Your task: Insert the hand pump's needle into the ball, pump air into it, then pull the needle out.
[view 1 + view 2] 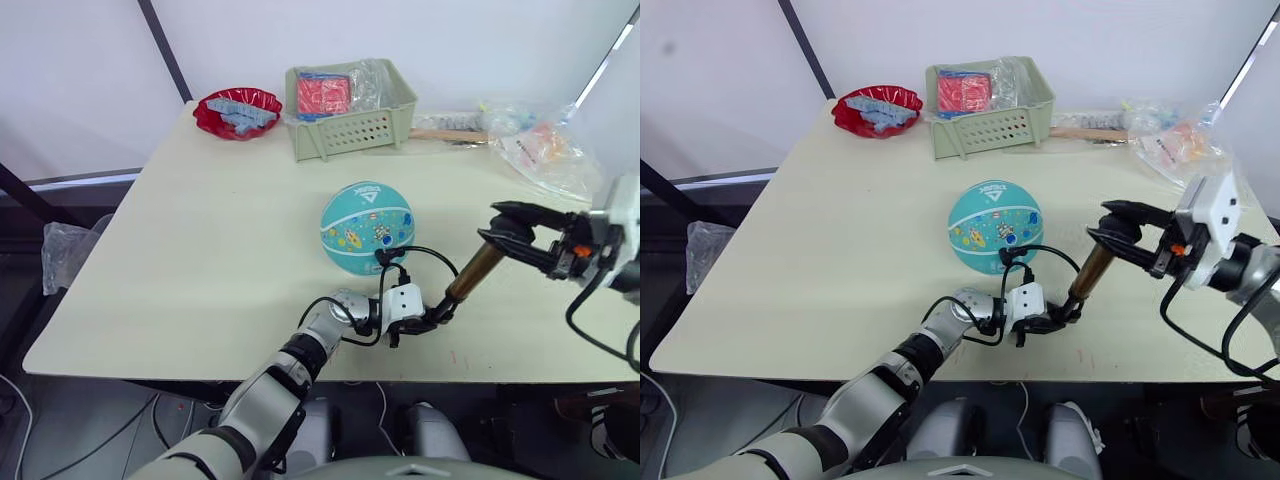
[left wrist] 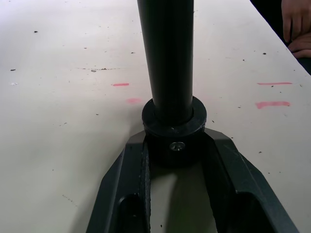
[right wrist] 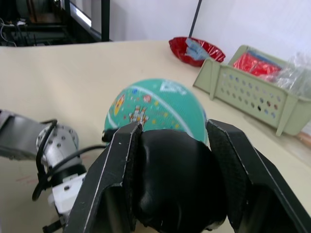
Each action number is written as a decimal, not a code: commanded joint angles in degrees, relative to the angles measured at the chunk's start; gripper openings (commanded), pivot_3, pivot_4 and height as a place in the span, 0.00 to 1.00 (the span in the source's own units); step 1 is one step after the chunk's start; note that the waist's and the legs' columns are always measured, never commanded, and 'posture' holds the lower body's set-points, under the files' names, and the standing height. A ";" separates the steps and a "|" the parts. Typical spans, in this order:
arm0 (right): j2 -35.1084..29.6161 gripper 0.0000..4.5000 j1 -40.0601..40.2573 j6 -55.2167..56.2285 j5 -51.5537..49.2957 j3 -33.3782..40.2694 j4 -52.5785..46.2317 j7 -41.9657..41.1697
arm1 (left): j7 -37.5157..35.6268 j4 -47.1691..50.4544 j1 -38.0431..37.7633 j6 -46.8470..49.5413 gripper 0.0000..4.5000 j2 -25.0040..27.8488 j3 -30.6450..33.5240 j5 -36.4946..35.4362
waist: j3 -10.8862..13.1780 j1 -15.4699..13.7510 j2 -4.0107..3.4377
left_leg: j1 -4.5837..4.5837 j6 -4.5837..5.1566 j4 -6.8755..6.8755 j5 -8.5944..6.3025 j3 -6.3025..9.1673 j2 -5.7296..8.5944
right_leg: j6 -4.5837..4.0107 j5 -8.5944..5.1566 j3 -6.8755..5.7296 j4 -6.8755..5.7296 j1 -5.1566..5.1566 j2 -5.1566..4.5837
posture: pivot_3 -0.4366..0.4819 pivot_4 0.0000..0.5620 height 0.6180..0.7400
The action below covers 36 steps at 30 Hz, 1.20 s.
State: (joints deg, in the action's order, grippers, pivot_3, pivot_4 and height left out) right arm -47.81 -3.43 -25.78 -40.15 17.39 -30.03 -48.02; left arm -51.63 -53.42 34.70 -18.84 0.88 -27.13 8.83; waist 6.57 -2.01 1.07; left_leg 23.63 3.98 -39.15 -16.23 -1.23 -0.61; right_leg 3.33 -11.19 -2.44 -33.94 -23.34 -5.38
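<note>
Table (image 1: 200,260): pale, wide; all items below are borne on it or held over it.

Basket (image 1: 352,112): green, slotted, set at the far edge; a red packet and clear wrapping are seen inside.

Ball (image 1: 367,227): teal with small printed figures, set near the middle of the table, just beyond the left gripper.

Bowl (image 1: 238,111): red, placed beside the basket.

Hand pump (image 1: 474,272): bronze barrel tilted, foot end low, handle end high. The foot end is clamped between the fingers of the left gripper (image 1: 436,316) at the table surface. The black handle is gripped by the closed right gripper (image 1: 512,236).

Hose (image 1: 420,255): thin, black, looped from the pump to the ball's near side.

Needle: too small to be made out.
</note>
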 commanded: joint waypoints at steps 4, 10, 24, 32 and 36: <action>3.72 0.35 5.99 6.72 9.46 -7.70 3.71 -0.48 | 0.29 -5.73 -3.47 4.93 0.24 3.26 -2.28 4.65 | -0.20 0.03 0.05 | -0.03 0.00 0.00 0.00 0.00 0.00 | 0.00 0.00 0.00 -0.01 0.01 0.03 | 0.48 0.27 0.98; 8.31 0.35 7.76 11.53 14.69 -13.13 6.12 0.40 | 0.44 -5.63 -3.54 5.01 0.24 3.10 -2.34 4.62 | -0.49 0.13 0.08 | -0.15 0.00 0.00 0.00 -0.03 -0.03 | -0.01 -0.01 -0.04 -0.03 0.08 0.14 | 0.48 0.27 0.98; 5.54 0.35 1.25 3.39 7.14 -7.36 0.48 0.77 | 0.58 -5.50 -3.89 5.02 0.24 3.19 -2.29 4.56 | -0.33 0.04 -0.26 | -0.24 0.00 0.01 0.00 -0.04 -0.04 | -0.01 -0.01 -0.17 -0.02 0.18 0.15 | 0.48 0.27 0.98; -0.29 0.35 -7.87 -6.18 -6.61 3.67 -1.76 1.33 | 0.40 -5.72 -3.77 4.90 0.24 3.23 -2.31 4.73 | -0.02 -0.03 -0.55 | -0.15 0.00 0.00 0.00 -0.04 -0.03 | -0.01 -0.01 -0.19 -0.03 0.11 0.16 | 0.48 0.27 0.98; -2.66 0.35 -10.55 -8.77 -9.96 6.83 -1.63 1.92 | 0.38 -5.87 -3.63 4.82 0.24 3.18 -2.36 4.79 | -0.01 -0.01 -0.56 | -0.13 0.00 -0.01 0.00 -0.05 -0.03 | -0.01 0.00 -0.18 -0.03 0.10 0.15 | 0.48 0.27 0.98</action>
State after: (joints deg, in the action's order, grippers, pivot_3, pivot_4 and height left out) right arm -49.65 -11.18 -35.11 -46.15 19.10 -28.98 -46.80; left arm -51.60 -52.74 34.45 -18.06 0.90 -27.06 8.80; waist 6.56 -2.02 0.50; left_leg 23.51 3.98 -39.17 -16.23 -1.28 -0.64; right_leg 3.32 -11.20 -2.62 -33.97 -23.25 -5.23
